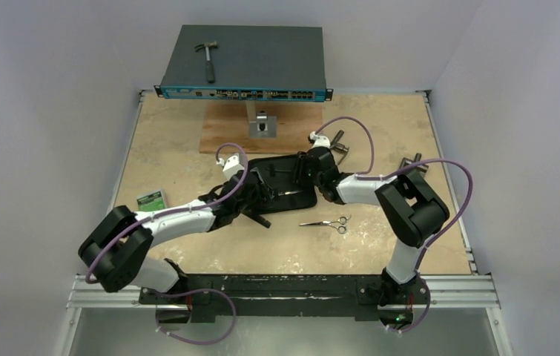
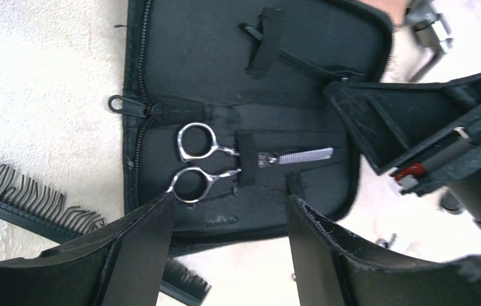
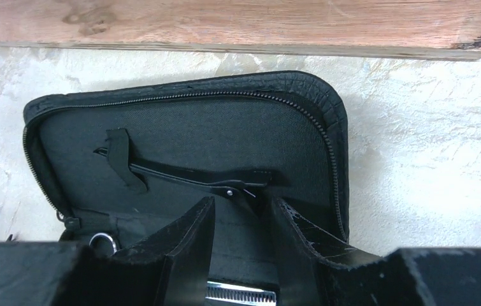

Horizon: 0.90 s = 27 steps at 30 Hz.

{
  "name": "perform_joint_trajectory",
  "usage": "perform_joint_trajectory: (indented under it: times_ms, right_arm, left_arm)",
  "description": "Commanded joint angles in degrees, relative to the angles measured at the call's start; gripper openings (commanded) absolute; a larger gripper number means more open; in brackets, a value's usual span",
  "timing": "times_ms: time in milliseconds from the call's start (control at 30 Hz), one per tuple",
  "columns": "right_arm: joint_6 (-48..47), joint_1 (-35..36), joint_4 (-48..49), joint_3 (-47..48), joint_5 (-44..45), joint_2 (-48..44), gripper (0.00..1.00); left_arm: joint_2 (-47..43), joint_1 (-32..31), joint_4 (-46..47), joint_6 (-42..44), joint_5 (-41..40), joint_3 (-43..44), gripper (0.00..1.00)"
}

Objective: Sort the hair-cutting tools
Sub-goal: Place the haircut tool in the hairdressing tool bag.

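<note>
An open black zip case [image 1: 302,199] lies mid-table. One pair of silver scissors [image 2: 225,159] sits strapped inside it. The thin black hair clip [image 3: 186,176] lies in the other half, its tip under a strap. My right gripper [image 3: 241,205] is open just short of the clip's hinge end, with nothing between its fingers. Over the case's near edge, my left gripper [image 2: 228,213] hangs open and empty. The black comb [image 2: 27,197] rests on the table beside the case. A second pair of scissors [image 1: 326,222] lies on the table right of the case.
A hammer [image 1: 206,59] lies on a network switch [image 1: 262,67] at the back, above a wooden board [image 1: 225,133]. Grey T-handled tools [image 1: 338,142] rest behind the right arm. A small green box [image 1: 150,200] sits at the left.
</note>
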Motion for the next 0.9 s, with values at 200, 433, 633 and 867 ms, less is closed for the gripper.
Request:
perform_joint_trajectory:
  times_ms: [200, 433, 633, 867]
  right_arm:
    - [0.11, -0.32, 3.6, 4.29, -0.91, 2.76, 0.36]
    - [-2.28, -0.39, 4.48, 5.24, -0.49, 3.71, 0.31]
    - [-7.97, -0.32, 5.88, 4.77, 1.47, 3.07, 0.27]
    - [-12.19, -0.18, 9.06, 5.44, -1.84, 4.49, 0.24]
  left_arm:
    - [7.16, 0.94, 3.76, -0.48, -0.15, 0.19, 0.61]
    - [9.83, 1.29, 3.7, -1.8, 1.39, -1.51, 0.59]
    - [11.46, 1.47, 3.46, -1.48, 2.47, -1.77, 0.56]
    - [11.87, 1.56, 3.63, -0.76, 3.38, -2.82, 0.54]
